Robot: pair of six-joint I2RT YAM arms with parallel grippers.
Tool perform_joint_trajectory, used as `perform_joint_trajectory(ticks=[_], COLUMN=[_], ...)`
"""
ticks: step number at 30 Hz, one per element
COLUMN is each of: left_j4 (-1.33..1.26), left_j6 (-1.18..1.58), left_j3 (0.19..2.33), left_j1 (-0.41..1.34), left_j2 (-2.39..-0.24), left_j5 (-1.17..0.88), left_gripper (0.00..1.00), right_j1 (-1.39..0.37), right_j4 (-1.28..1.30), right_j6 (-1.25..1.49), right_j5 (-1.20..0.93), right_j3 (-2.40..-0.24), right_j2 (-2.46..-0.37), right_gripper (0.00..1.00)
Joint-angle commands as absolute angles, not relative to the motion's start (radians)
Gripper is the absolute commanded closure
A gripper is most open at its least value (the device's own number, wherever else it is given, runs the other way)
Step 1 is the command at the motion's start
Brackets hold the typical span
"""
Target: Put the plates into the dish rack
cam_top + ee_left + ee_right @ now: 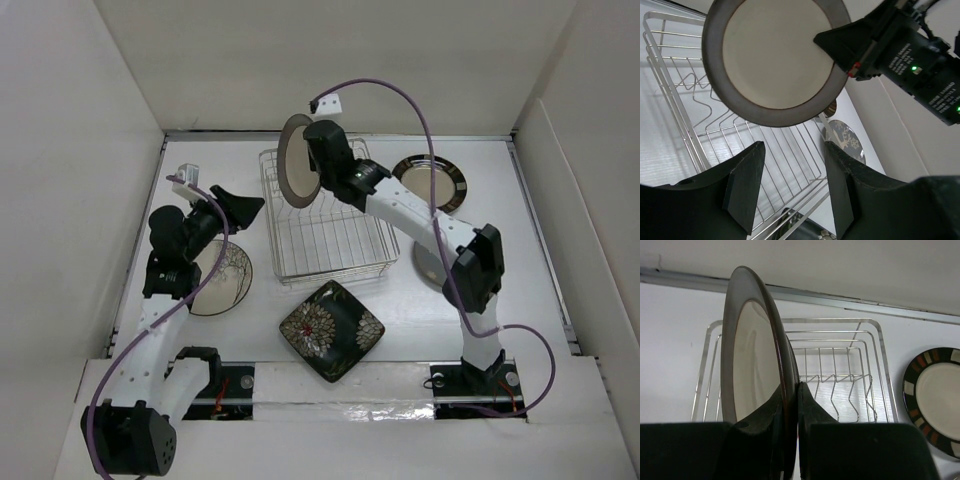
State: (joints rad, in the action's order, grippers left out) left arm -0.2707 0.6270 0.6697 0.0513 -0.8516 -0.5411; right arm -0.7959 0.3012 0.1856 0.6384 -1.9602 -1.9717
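Note:
My right gripper [318, 165] is shut on a round plate with a dark rim and pale centre [296, 160], held upright on edge over the far left of the silver wire dish rack [325, 230]. In the right wrist view my fingers [790, 390] pinch its rim [752, 340] above the rack's tines [840, 365]. My left gripper [243, 205] is open and empty, just left of the rack, above the cream branch-pattern plate [215, 280]. The black square flower plate [332, 330] lies in front of the rack. The grey deer plate [845, 142] lies to the right, partly under my right arm [430, 265].
Another round plate with a black rim, coloured patches and pale centre [432, 182] lies at the back right, also in the right wrist view [935, 400]. White walls enclose the table on three sides. The rack holds no plates.

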Motion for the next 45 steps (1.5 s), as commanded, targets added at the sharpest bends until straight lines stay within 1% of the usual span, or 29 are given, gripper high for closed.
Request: perform_joint_trajectory(ticks=[1,6,19,24,28,33,40,41,42,44,45], left_j4=[-0.296,-0.298,-0.298,-0.295,-0.301,-0.302,-0.299,-0.301,-0.301,-0.293,-0.291], left_j6=[0.606,0.607,0.611,0.611,0.615,0.614,0.614,0.617,0.617,0.612,0.612], left_j3=[0.716,0.718,0.716,0.713,0.712,0.712,0.71,0.707,0.706,0.709,0.71], left_j1=[0.057,0.057,0.057,0.057,0.057,0.057,0.057,0.057,0.057,0.057,0.057], left_j2=[-0.844,-0.856,-0.861,-0.848,-0.858,-0.862,-0.859,-0.854,-0.851,-0.853,-0.856], left_j5=[-0.557,-0.555,-0.546,-0.543,-0.552,-0.549,-0.543,-0.543,-0.538,-0.526,-0.526], left_gripper=[0.53,0.53,0.53,0.53,0.53,0.53,0.53,0.53,0.53,0.53,0.53], right_j1=[-0.822,-0.841,-0.861,-0.861,-0.861,-0.87,-0.89,-0.899,-0.911,-0.925,-0.925], right_j4=[0.236,0.29,0.29,0.29,0.308,0.313,0.278,0.273,0.253,0.219,0.198], right_j6=[0.121,0.094,0.061,0.083,0.084,0.086,0.112,0.118,0.118,0.103,0.1], right_j5=[0.758,0.79,0.845,0.824,0.816,0.813,0.815,0.813,0.815,0.824,0.83], right_j3=[-2.12,-2.213,-2.272,-2.27,-2.313,-2.316,-2.263,-2.257,-2.249,-2.22,-2.217], right_j2=[-1.968,-2.037,-2.097,-2.141,-2.18,-2.206,-2.226,-2.23,-2.232,-2.23,-2.233], right_gripper=[1.0,1.0,1.0,1.0,1.0,1.0,1.0,0.99,0.93,0.87,0.81])
